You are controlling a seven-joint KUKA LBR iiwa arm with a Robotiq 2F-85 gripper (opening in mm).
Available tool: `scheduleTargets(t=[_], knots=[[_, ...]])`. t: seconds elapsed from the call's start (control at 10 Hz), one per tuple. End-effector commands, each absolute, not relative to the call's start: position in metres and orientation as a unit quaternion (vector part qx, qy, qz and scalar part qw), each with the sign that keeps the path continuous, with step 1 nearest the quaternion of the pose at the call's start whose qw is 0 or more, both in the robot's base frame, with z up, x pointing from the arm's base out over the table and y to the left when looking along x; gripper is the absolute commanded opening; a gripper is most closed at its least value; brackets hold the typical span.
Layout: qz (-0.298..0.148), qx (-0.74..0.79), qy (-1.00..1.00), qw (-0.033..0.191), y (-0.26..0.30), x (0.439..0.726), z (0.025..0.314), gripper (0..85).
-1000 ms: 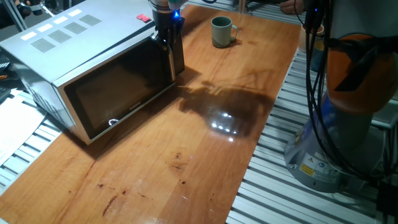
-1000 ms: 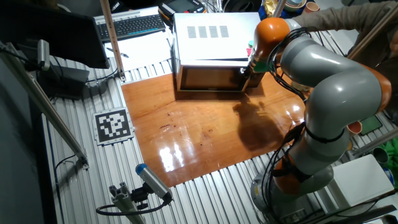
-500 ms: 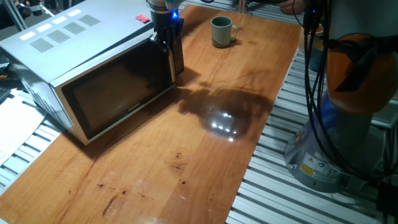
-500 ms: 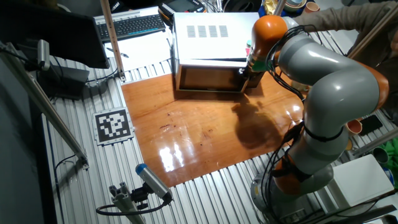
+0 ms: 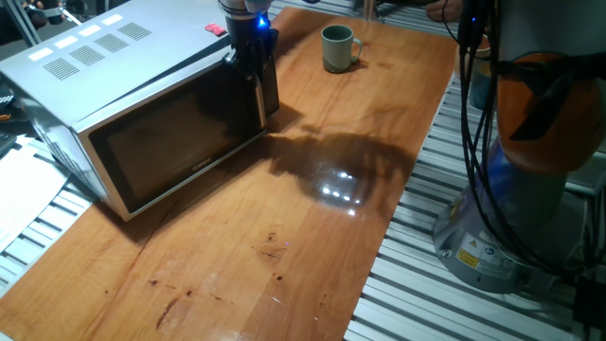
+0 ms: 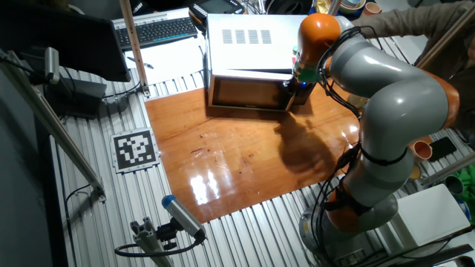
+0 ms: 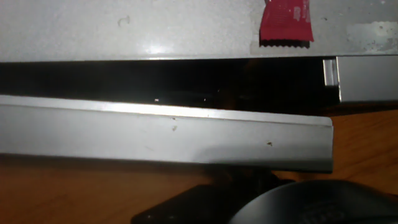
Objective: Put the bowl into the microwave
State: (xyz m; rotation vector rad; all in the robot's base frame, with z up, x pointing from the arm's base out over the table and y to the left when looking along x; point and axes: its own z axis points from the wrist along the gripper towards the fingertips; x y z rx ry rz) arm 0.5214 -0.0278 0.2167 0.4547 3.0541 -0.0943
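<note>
The bowl (image 5: 336,47), a small grey-green mug with a side handle, stands upright at the far end of the wooden table, right of the microwave (image 5: 104,57). My gripper (image 5: 257,83) reaches down at the right edge of the dark glass door (image 5: 180,133), its black fingers closed around the handle there, which shows below them. The door stands slightly ajar. In the hand view a dark gap runs between the door's silver top edge (image 7: 161,134) and the microwave's top (image 7: 155,25). In the other fixed view the gripper (image 6: 291,87) sits at the same door corner; the arm hides the bowl.
A red packet (image 5: 217,28) lies on the microwave's top near the gripper. The robot's base and cables (image 5: 502,189) stand off the table's right side. A keyboard (image 6: 159,30) and papers lie left of the microwave. Bare wood (image 5: 312,237) spreads in front of the door.
My gripper has shifted a little to the left, away from the oven's front, and the door's handle side has come with it, widening the gap slightly. The bowl has not moved.
</note>
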Motion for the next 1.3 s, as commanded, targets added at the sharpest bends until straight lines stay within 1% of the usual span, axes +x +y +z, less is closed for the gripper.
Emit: scheduleTargets(t=[0.0,0.1,0.3,0.4,0.8,1.2], knots=[[-0.033,0.153,0.987,0.025,-0.027,0.522,0.219,34.0],[-0.035,0.16,0.986,0.02,-0.025,0.522,0.22,51.0],[-0.032,0.17,0.985,0.017,-0.02,0.521,0.223,51.0],[-0.033,0.171,0.985,0.014,-0.019,0.52,0.224,68.0],[-0.035,0.179,0.983,0.003,-0.013,0.52,0.235,68.0],[-0.042,0.184,0.982,-0.014,-0.01,0.526,0.268,68.0]])
